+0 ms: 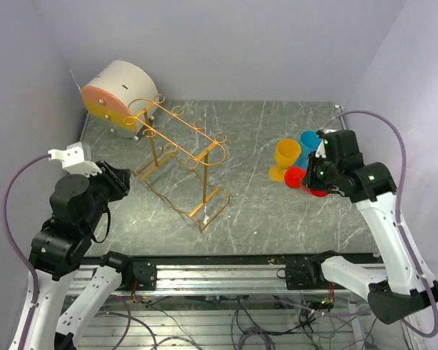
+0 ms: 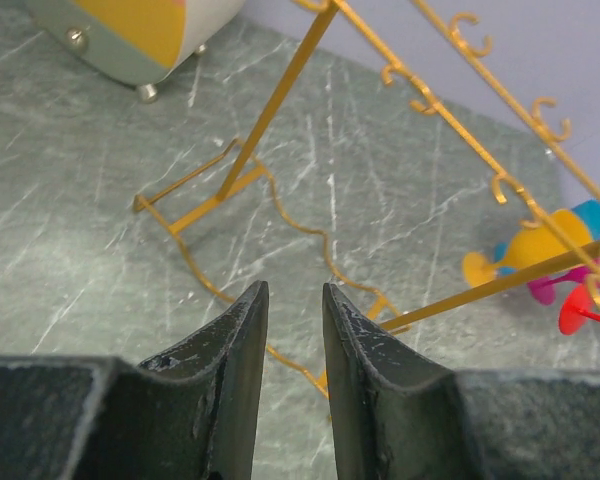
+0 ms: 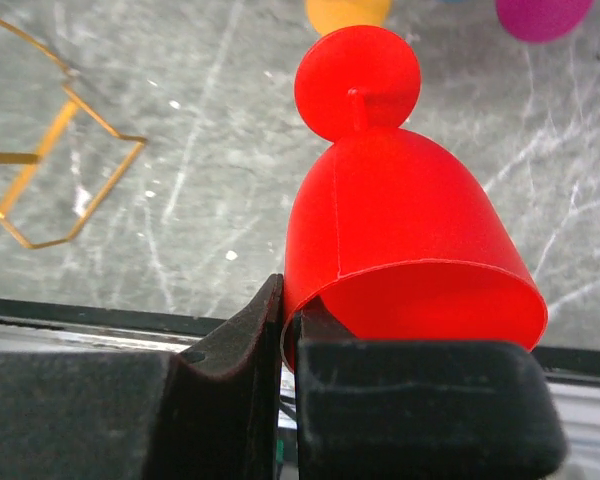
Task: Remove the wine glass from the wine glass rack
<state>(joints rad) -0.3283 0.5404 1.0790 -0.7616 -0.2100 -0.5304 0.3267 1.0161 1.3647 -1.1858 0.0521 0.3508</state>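
Right gripper (image 3: 283,315) clamped on one wall of the red wine glass (image 3: 400,220), clear of the wine glass rack (image 2: 278,92), at its 3 o'clock. Left gripper (image 2: 295,300) empty, jaws slightly apart. Risk: thin rim pinch lets glass pivot or slip out, clipping yellow glass (image 1: 286,157) just beside.

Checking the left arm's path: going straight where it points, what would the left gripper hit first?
Probably the wavy base wire of the wine glass rack, just ahead of the left gripper; depth is unclear.
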